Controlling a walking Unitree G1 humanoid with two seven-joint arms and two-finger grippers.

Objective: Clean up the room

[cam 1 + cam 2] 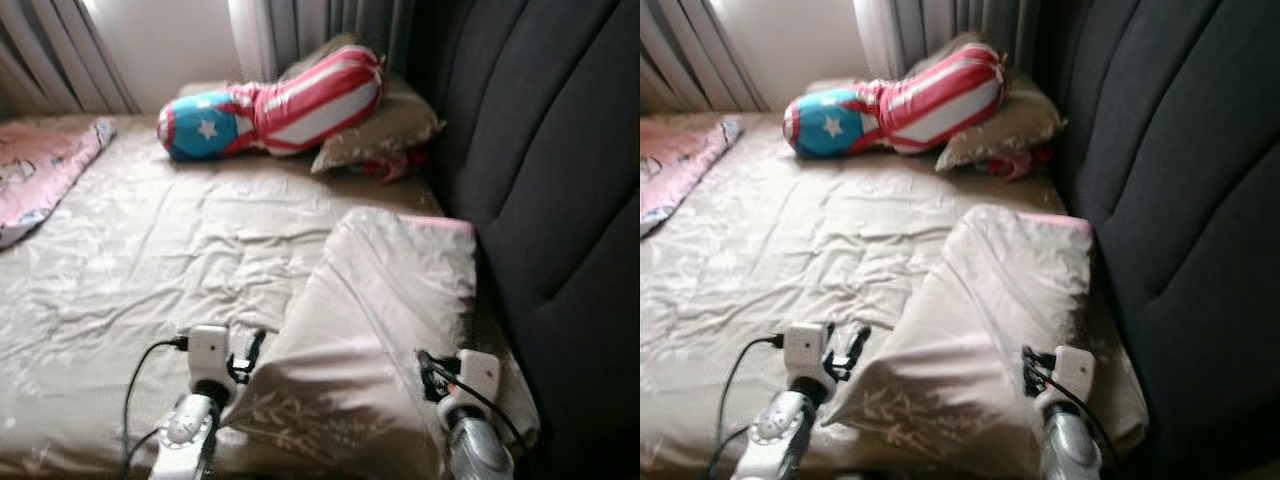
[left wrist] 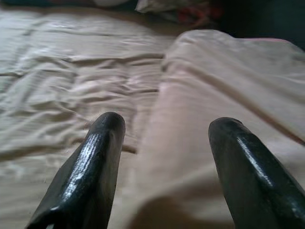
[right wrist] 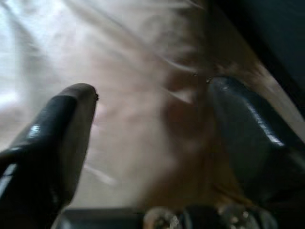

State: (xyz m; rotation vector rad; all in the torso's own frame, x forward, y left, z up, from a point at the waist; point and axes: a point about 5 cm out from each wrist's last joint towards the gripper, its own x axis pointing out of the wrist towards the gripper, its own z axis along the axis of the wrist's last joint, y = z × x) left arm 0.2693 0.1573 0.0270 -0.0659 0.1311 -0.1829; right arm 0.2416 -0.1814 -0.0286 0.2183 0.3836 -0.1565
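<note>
- Nearest the camera, the left claw (image 2: pixel 162 162) was wide open, its two fingers standing on either side of the near left edge of the pillow (image 1: pixel 370 330); they did not seem to press the cloth.
- The right claw (image 3: pixel 147 143) was also spread open at the pillow's near right corner, with cloth between its fingers, but I could not tell whether it had any hold of it.
- The pillow lay on the bed (image 1: pixel 150 270), on the right side, just beside the dark headboard (image 1: pixel 540 180). Its near end looked lifted a little from the sheet.
- Its long axis ran from the robot away toward the far end of the bed, along the headboard; the far short edge, with a pink border, pointed to the second pillow (image 1: pixel 385 125).
- In my judgement the task was at an early stage: the sheet was wrinkled, a pink blanket (image 1: pixel 45 165) lay bunched at the far left, and a striped cushion (image 1: pixel 270 105) with a star rested against the second pillow.
- What was left, it seemed, was placing the near pillow properly and smoothing the bedding.
</note>
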